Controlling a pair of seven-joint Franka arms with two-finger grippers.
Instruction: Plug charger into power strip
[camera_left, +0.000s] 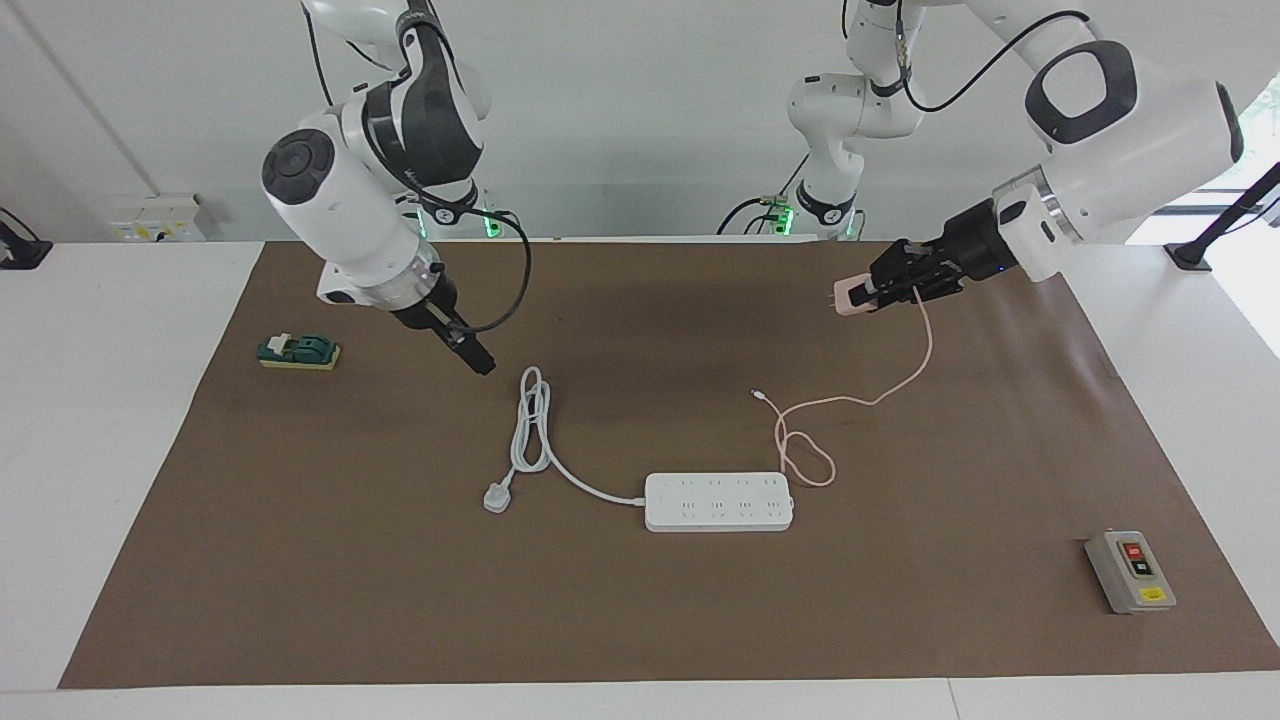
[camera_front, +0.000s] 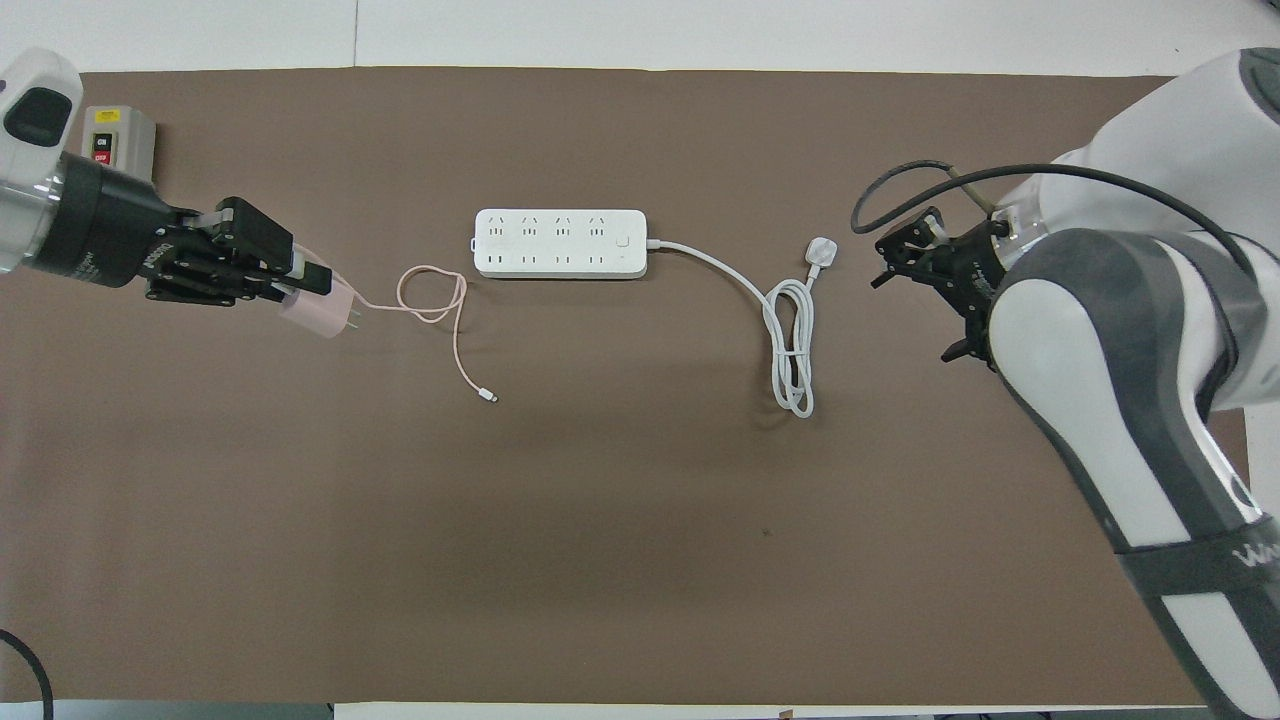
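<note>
My left gripper (camera_left: 878, 288) is shut on the pale-pink cube charger (camera_left: 848, 296) and holds it in the air, prongs pointing toward the middle of the mat; it also shows in the overhead view (camera_front: 318, 314) with the left gripper (camera_front: 305, 285). Its thin pink cable (camera_left: 868, 401) hangs down, loops on the mat beside the power strip and ends in a tiny connector (camera_left: 757, 394). The white power strip (camera_left: 718, 501) lies flat mid-table, sockets up, also in the overhead view (camera_front: 560, 243). My right gripper (camera_left: 482, 362) is open and empty, raised over the mat by the strip's coiled cord.
The strip's thick white cord (camera_left: 530, 420) coils toward the right arm's end and ends in a white three-pin plug (camera_left: 497, 497). A grey switch box (camera_left: 1130, 572) sits at the left arm's end. A green object on a yellow pad (camera_left: 298, 351) lies at the right arm's end.
</note>
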